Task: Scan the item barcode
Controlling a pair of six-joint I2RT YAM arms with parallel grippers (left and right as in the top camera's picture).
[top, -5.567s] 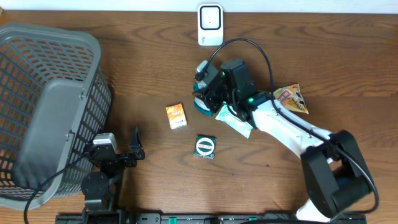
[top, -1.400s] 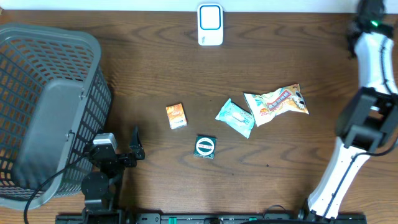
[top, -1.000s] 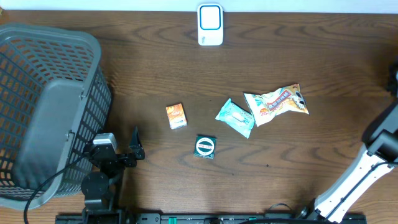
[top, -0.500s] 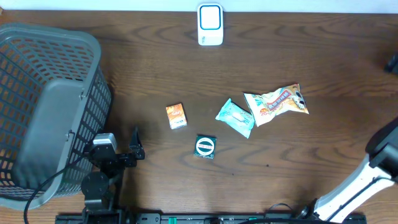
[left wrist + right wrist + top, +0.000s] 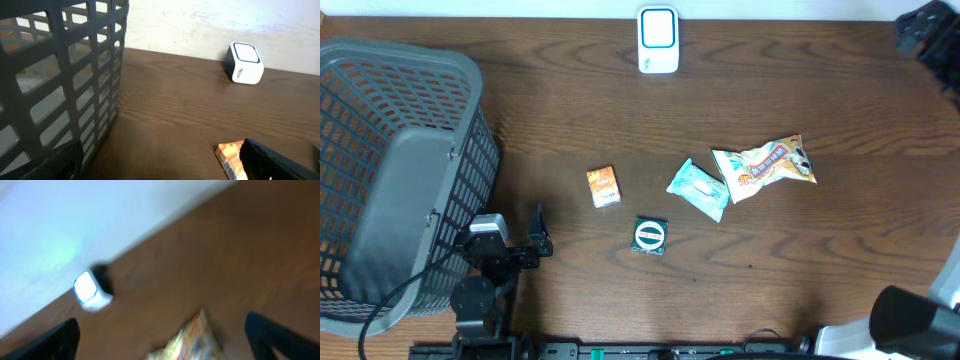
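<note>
L gripper (image 5: 160,155) sits low at 8 o'clock beside the basket (image 5: 380,120), jaws wide w/ nothing btwn them. Loose on the table (image 5: 570,110) around centre: green packet (image 5: 649,236) nearest, then orange pack (image 5: 603,186), teal pouch (image 5: 698,189) & snack bag (image 5: 765,165) at 3 o'clock. Scanner (image 5: 658,40) stands at 12 o'clock by the far edge, well apart from every item; R gripper (image 5: 161,330) is at 2 o'clock in the far corner, jaws spread wide & empty, its view blurred.
</note>
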